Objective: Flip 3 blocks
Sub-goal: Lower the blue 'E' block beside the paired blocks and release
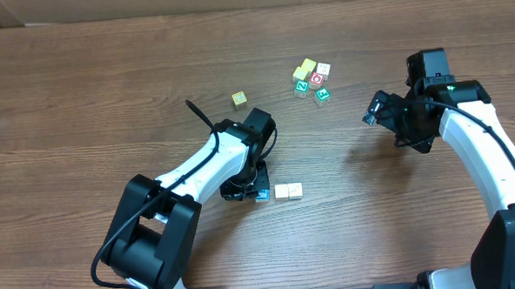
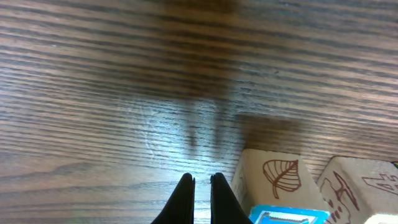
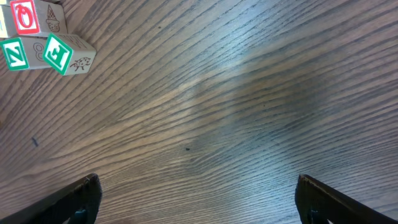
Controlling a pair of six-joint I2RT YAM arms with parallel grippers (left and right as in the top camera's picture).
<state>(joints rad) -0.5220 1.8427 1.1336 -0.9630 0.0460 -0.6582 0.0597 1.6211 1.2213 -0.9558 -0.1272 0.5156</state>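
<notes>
A block with a leaf print and a teal face (image 2: 273, 186) stands just right of my left gripper (image 2: 200, 182), which is shut with nothing between its fingers. In the overhead view this block (image 1: 262, 195) starts a short row with two cream blocks (image 1: 282, 191) (image 1: 295, 190). My left gripper (image 1: 245, 192) sits low on the table at the row's left end. The nearer cream block (image 2: 357, 183) shows brown print. My right gripper (image 1: 375, 113) (image 3: 198, 186) hangs open over bare wood at the right, holding nothing.
A lone yellow block (image 1: 239, 98) lies behind the left arm. A cluster of blocks (image 1: 311, 77) with green letter faces (image 3: 56, 53) and a red one (image 3: 26, 17) sits at the back centre, left of the right gripper.
</notes>
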